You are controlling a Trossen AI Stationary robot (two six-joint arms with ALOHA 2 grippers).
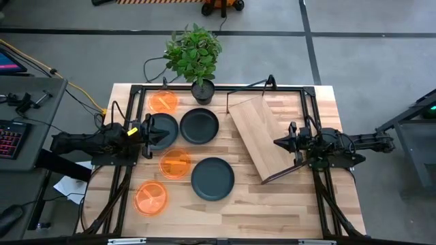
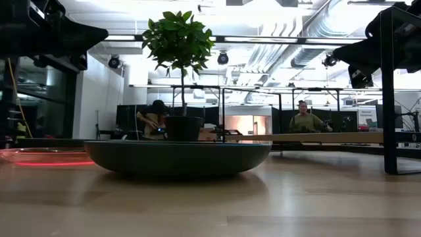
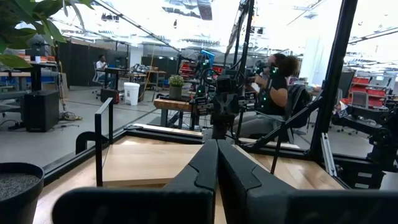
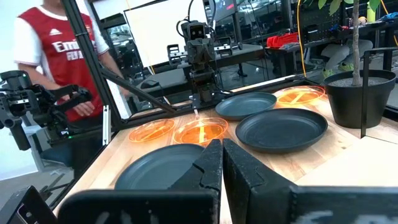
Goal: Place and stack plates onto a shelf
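The planked wooden tabletop [image 1: 272, 204] carries three dark grey plates [image 1: 212, 178] and three orange plates [image 1: 150, 198], all lying singly. A potted plant [image 1: 202, 90] stands at its far edge, and the light wood shelf [image 1: 262, 136] sits angled, apparently bare.

Bright overhead ceiling lights, blown-out glare in low view, dark silhouetted foreground
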